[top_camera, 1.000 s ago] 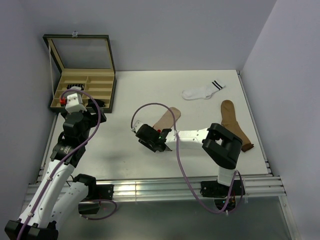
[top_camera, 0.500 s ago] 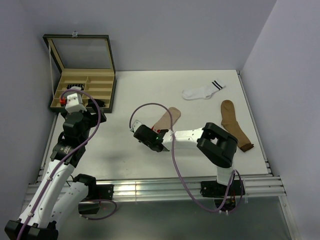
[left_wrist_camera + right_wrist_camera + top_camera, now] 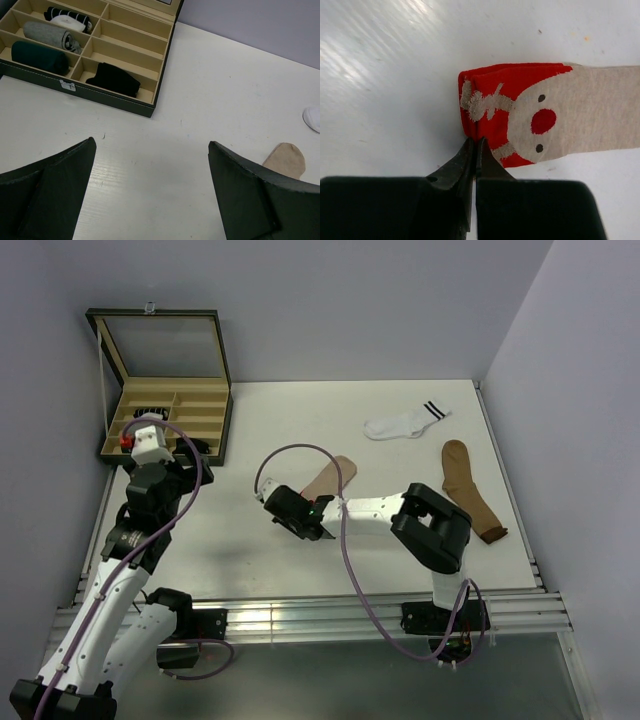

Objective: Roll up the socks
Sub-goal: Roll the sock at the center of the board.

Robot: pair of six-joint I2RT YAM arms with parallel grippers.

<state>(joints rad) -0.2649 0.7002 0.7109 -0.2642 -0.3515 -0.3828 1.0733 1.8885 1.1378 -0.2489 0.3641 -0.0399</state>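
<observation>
A beige sock (image 3: 335, 475) lies mid-table; the right wrist view shows its red patterned cuff (image 3: 490, 100) and a snowman face. My right gripper (image 3: 475, 143) is shut, its tips pinching the near edge of that cuff; in the top view it (image 3: 298, 508) sits over the sock's lower end. A white sock (image 3: 405, 422) with black cuff stripes lies at the back right, and a brown sock (image 3: 470, 490) lies by the right edge. My left gripper (image 3: 151, 145) hangs open over bare table in front of the box, holding nothing.
An open compartment box (image 3: 165, 410) stands at the back left, lid raised. It holds rolled socks: black (image 3: 115, 79), dark green (image 3: 40, 57), grey (image 3: 52, 36) and a striped one (image 3: 67, 20). A purple cable (image 3: 345, 540) loops over the right arm.
The right gripper's jaws have closed from half open onto the red cuff, and the gripper has shifted slightly left. The left arm has not moved.
</observation>
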